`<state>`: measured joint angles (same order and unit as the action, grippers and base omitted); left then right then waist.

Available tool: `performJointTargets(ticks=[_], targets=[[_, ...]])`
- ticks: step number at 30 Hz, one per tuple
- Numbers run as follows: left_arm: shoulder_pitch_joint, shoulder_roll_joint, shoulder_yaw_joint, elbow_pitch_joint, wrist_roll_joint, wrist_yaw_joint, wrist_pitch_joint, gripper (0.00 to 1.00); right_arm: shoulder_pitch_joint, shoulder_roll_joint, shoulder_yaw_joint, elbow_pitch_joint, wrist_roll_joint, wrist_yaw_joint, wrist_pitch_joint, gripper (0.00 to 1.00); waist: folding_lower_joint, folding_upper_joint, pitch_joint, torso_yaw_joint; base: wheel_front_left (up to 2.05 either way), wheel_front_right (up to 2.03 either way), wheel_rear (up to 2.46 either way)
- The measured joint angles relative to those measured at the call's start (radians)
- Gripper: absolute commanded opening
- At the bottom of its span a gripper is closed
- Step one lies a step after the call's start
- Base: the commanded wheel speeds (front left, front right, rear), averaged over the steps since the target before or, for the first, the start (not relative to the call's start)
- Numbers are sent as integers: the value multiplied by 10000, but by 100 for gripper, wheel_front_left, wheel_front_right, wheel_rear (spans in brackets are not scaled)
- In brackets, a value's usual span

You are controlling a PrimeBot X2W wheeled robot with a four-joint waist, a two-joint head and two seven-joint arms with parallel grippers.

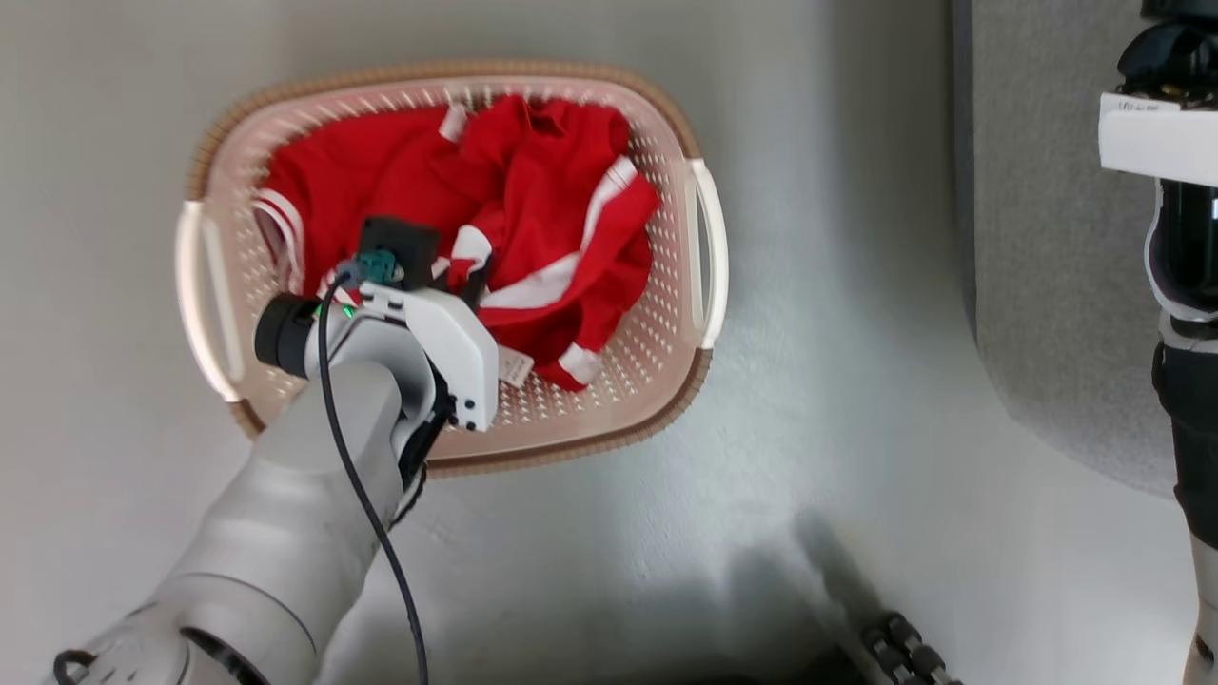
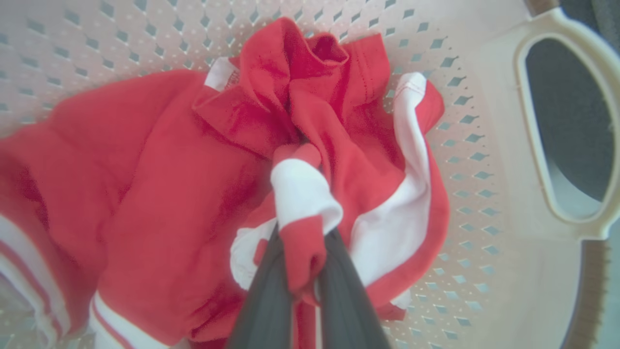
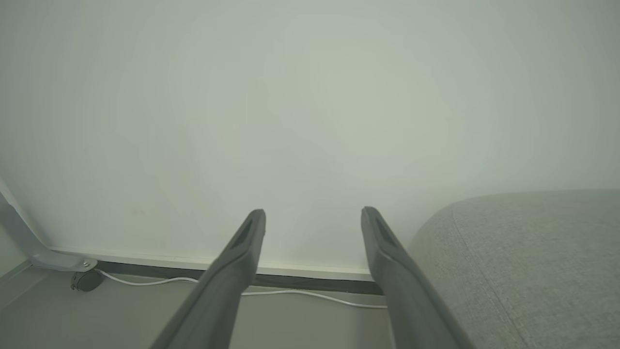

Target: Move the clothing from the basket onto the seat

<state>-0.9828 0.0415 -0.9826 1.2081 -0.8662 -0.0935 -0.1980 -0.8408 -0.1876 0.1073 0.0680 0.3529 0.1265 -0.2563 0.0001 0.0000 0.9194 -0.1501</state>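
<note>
Clothing vs L jaws: red fold w/ white band, part of the clothing (image 2: 193,160), sits pinched between the two dark fingers (image 2: 271,291) of the left gripper (image 2: 304,242); jaws closed tight on that fold, fabric bulging out above the tips.
Clothing place: all in the basket (image 1: 666,314), bunched toward its middle and far side; white stripes show at basket's left end and along a strip toward its right end. Small white tag (image 1: 514,366) lies on the near part of the basket floor, next to the wrist housing.
Basket: on the pale floor (image 1: 809,476), brown rim up; side handle (image 2: 566,126) beyond the pile in L wrist view.
Seat: grey seat (image 1: 1056,238) well right of the basket, strip of floor between; no red fabric on the parts that show.
In the way: nothing between basket and seat but bare floor; rest of the pile lies loose around the pinched fold, touching it.
L arm pose: forearm comes in over basket's near rim, wrist bent down into the basket; black cable (image 1: 362,495) runs along the arm.
R gripper: right gripper (image 3: 313,215) jaws wide apart, holding nothing; pointed at a plain wall (image 3: 310,97), away from the basket, seat edge (image 3: 533,271) just beside its one finger. White cord (image 3: 300,293) along the wall base.
</note>
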Motion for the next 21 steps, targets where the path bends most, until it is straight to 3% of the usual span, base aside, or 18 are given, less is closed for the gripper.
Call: performJointTargets(ticks=[10,16,21], targets=[[825,-10,6,-522,-416,-17,-500,0,934,-148,-2,848,0,0,-2,100,0,0,-1894,458,0,0,0],[1425,67,1383,-1891,477,280,-504,0,1726,-198,-8,1327,2,0,-2,100,0,0,-3120,745,0,0,0],[2854,167,2752,-3131,1881,349,-504,0,2545,-198,54,1749,0,0,-2,100,0,0,-4359,1046,0,0,0]])
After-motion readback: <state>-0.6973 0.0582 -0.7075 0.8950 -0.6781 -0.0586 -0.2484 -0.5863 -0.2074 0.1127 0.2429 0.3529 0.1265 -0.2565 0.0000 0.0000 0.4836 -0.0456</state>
